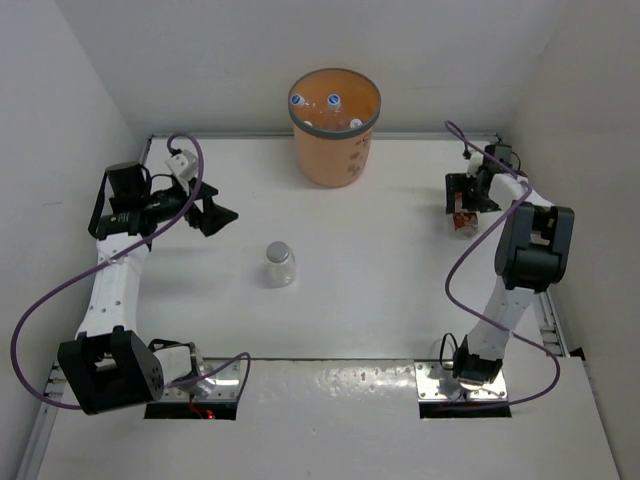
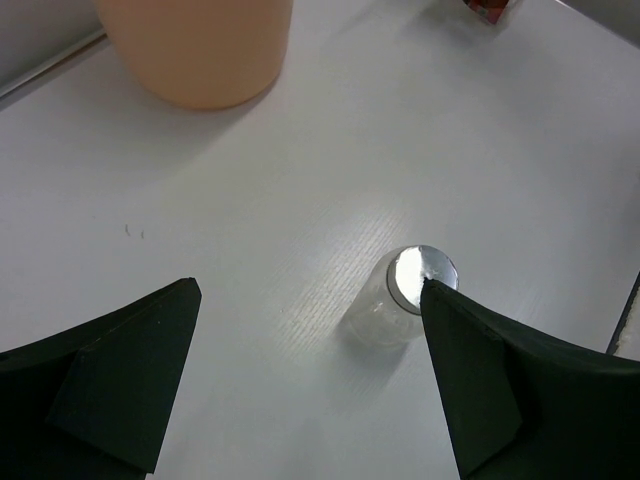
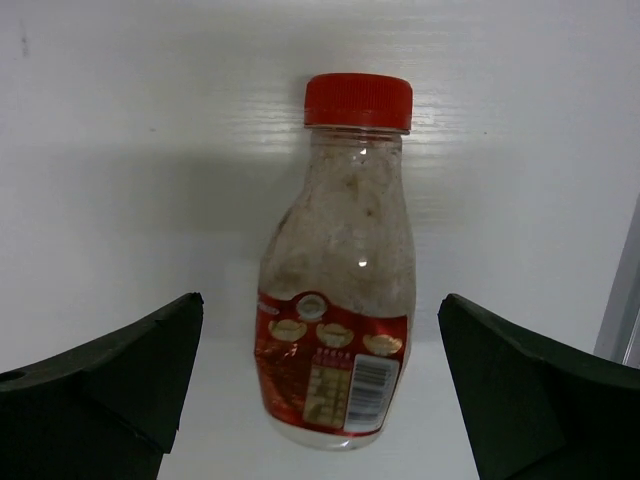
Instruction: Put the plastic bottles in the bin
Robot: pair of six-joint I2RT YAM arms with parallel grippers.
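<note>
- The orange bin point(image 1: 335, 150) stands at the far side of the table point(image 1: 380, 290), near the middle of the back edge.
- Inside the bin, the top view shows three bottles point(image 1: 334, 102). Only their light caps and a little of their clear bodies can be seen.
- One clear bottle point(image 1: 279, 264) with a shiny grey cap stands upright on the table, in the middle, well apart from the bin and from both arms.
- The left gripper point(image 1: 215, 215) is on the left side of the table, to the left of this bottle and a little farther back. Its jaws are wide apart and hold nothing.
- In the left wrist view the clear bottle point(image 2: 390, 305) is just beside the right finger point(image 2: 500, 390), but I cannot tell if they touch. The lower part of the bin point(image 2: 200, 50) is at the top of this view.
- A bottle with a red cap point(image 3: 340, 280) is at the right side of the table, near the far corner. It has a red label and seems to lie on its side, the cap pointing away from the wrist camera.
- The right gripper point(image 3: 320, 300) is over this bottle with its jaws spread wide. One finger point(image 3: 110, 390) is on each side, and neither touches the bottle.
</note>
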